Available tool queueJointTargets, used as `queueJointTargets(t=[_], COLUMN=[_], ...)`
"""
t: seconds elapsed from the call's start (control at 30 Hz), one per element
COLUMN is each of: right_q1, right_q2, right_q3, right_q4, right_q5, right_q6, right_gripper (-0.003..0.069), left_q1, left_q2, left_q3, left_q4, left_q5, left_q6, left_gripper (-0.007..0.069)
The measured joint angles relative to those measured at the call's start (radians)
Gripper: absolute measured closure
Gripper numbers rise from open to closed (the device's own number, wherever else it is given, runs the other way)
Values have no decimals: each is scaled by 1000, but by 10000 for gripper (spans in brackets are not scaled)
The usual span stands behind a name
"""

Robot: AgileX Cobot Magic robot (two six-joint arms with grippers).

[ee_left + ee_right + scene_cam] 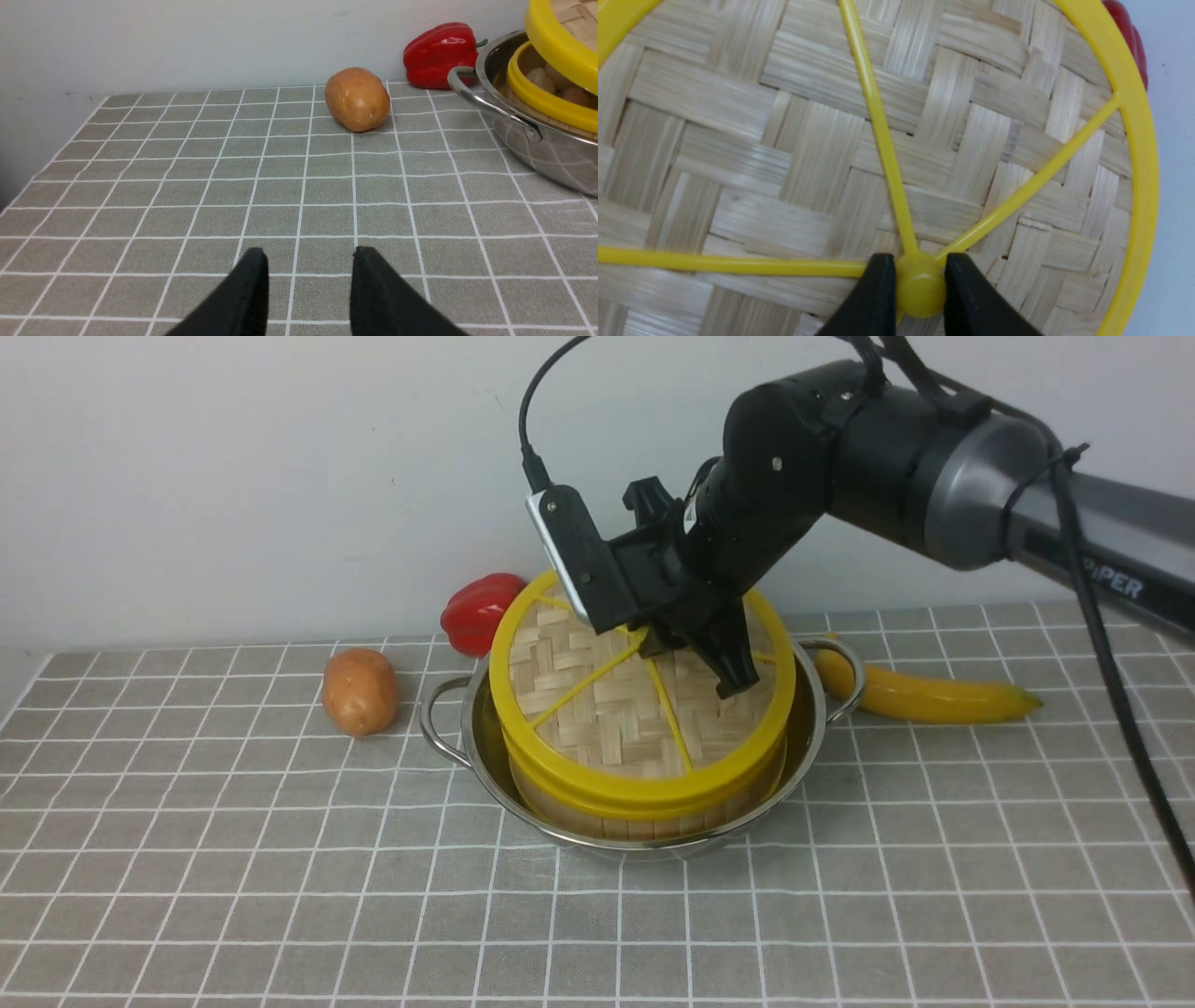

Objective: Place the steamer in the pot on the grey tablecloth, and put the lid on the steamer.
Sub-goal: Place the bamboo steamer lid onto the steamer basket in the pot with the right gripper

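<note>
On the grey tablecloth (280, 896) stands the steel pot (446, 733), and the steamer (644, 814) sits inside it. The woven lid (607, 709) lies tilted over the steamer, near edge low on the yellow rim, far side raised. My right gripper (691, 663) is shut on the lid's yellow hub (920, 287), one finger on each side. In the left wrist view the lid (556, 42) hangs a gap above the steamer's rim (546, 100), with pale buns showing inside. My left gripper (308, 256) is open over bare cloth, well away from the pot (537, 149).
A potato (359, 691) lies left of the pot and a red pepper (476, 611) behind it near the wall. A banana (924, 695) rests just right of the pot's right handle. The right arm reaches in from the upper right.
</note>
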Motion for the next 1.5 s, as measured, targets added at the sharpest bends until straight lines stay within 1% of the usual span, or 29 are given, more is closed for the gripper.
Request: queueJointTargets(t=[0.33,0.67,1.13,1.37,1.43,1.5], right_q1=[0,-7,-22,-29,-30,-30], right_q2=[4,67,72,73,73,73], right_q3=[0,0,0,0,0,0], right_q4=[3,12,36,70,74,77], right_q5=[-20,-80,-83,-82,-82,-88], right_q6=[-2,-2,35,44,45,55], right_gripper=[513,513,513,513,507,470], left_q1=[0,0,0,0,0,0], left_q2=[0,0,0,0,0,0], left_q3=[0,0,0,0,0,0], left_q4=[0,0,0,0,0,0], left_q5=[0,0,0,0,0,0], left_q6=[0,0,0,0,0,0], left_gripper=[382,382,382,382,382,382])
